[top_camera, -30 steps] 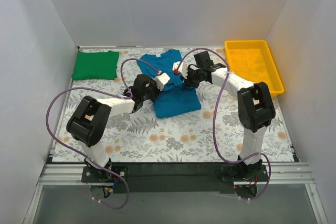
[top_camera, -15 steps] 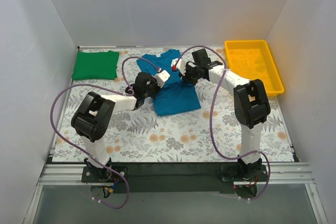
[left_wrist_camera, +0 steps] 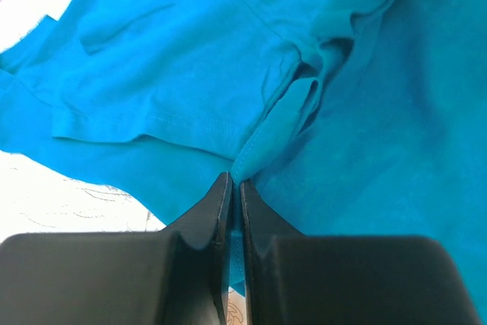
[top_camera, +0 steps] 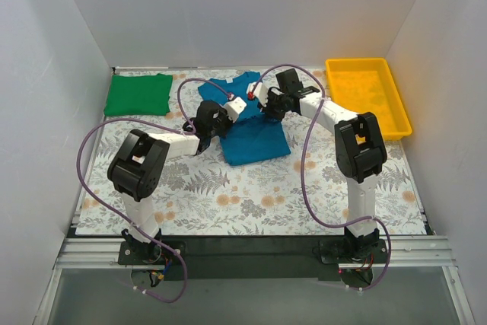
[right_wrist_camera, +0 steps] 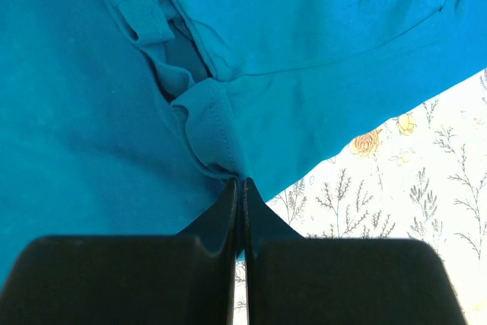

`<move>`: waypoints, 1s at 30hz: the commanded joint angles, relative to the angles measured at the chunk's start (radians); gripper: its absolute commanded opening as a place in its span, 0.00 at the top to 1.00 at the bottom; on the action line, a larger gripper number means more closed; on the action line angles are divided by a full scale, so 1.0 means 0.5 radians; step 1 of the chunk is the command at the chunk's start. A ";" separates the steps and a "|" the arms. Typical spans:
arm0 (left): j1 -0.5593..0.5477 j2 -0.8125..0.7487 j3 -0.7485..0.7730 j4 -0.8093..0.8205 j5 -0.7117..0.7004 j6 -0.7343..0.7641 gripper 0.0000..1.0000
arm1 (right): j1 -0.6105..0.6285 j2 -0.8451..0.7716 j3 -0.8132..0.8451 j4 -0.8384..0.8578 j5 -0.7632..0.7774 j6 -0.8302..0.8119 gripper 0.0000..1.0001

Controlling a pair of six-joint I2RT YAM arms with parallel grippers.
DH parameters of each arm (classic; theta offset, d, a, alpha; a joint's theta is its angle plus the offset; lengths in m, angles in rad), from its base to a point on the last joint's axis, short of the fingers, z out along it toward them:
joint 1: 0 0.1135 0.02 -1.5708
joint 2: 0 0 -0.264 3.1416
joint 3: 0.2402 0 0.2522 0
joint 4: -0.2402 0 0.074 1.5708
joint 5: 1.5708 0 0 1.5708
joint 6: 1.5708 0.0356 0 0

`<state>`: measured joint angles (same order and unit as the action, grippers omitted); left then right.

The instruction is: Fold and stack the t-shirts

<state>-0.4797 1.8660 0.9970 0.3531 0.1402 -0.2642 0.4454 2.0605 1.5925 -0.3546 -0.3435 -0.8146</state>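
Pinching a ridge of fabric apiece, the left gripper [left_wrist_camera: 230, 182] and right gripper [right_wrist_camera: 239, 182] each have their jaws pressed together on a hem fold of the teal-blue t-shirt [top_camera: 255, 141]. The shirt lies part-folded on the floral tablecloth [top_camera: 251, 203], toward the far middle. The green t-shirt [top_camera: 138, 94] sits folded at far left, the yellow tray [top_camera: 397, 104] at far right. Both holds look thin, with only a sliver of cloth between the tips, so an uneven pull could slip one side free and skew the fold.
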 commanded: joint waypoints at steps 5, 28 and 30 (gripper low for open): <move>0.021 0.002 0.065 0.036 -0.038 0.041 1.00 | -0.004 0.042 0.122 0.059 0.000 0.034 0.99; 0.030 -0.108 0.246 0.018 -0.544 -0.229 0.35 | -0.019 0.043 0.264 0.332 0.436 0.623 0.33; 0.033 -0.265 0.172 -0.006 -0.493 -0.184 0.35 | -0.059 -0.077 0.202 0.332 0.353 0.596 0.31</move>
<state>-0.4717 1.8690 1.0885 0.3439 -0.0433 -0.3485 0.4385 2.1181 1.6890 -0.2485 -0.1837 -0.5797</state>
